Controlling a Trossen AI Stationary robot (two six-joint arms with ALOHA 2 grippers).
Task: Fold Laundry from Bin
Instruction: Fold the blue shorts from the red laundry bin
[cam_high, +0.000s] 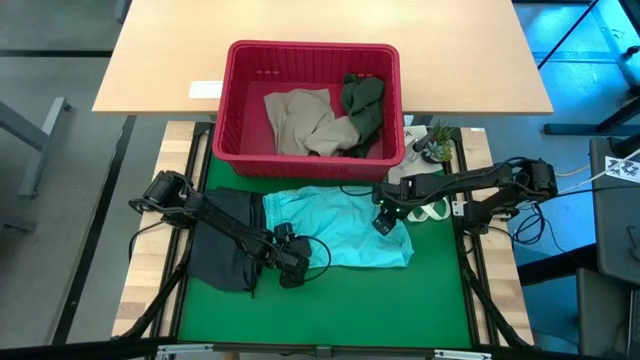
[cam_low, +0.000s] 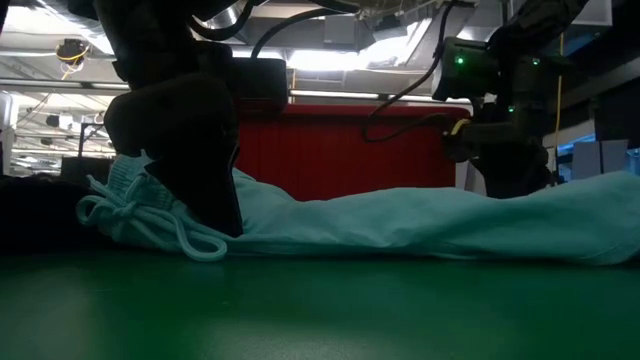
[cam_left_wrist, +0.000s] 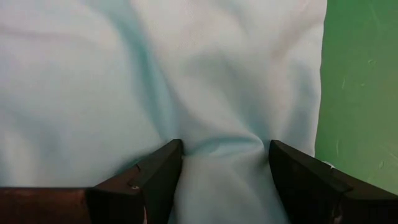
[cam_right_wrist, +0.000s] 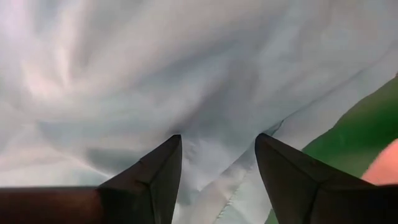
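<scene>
Nearest the table's front edge, the left gripper (cam_high: 293, 270) presses down on the near edge of the light teal garment (cam_high: 340, 228), its fingers (cam_left_wrist: 146, 180) spread wide with a ridge of soft cloth bunched between them; only the left wrist view shows that pinch. The low view alone shows a looped drawstring (cam_low: 150, 225) at the garment's waistband end. The black garment (cam_high: 225, 245) lies folded flat beside the teal one, under the left arm, both on the green mat (cam_high: 330, 310). The right gripper (cam_high: 385, 222) rests on the teal garment's far right part, its jaws partly apart over a stitched hem, closed on nothing visible. Farther back, the red bin (cam_high: 310, 60), with ribbed walls, holds two garments: one beige-tan (cam_high: 300, 120), one dark olive (cam_high: 362, 105).
</scene>
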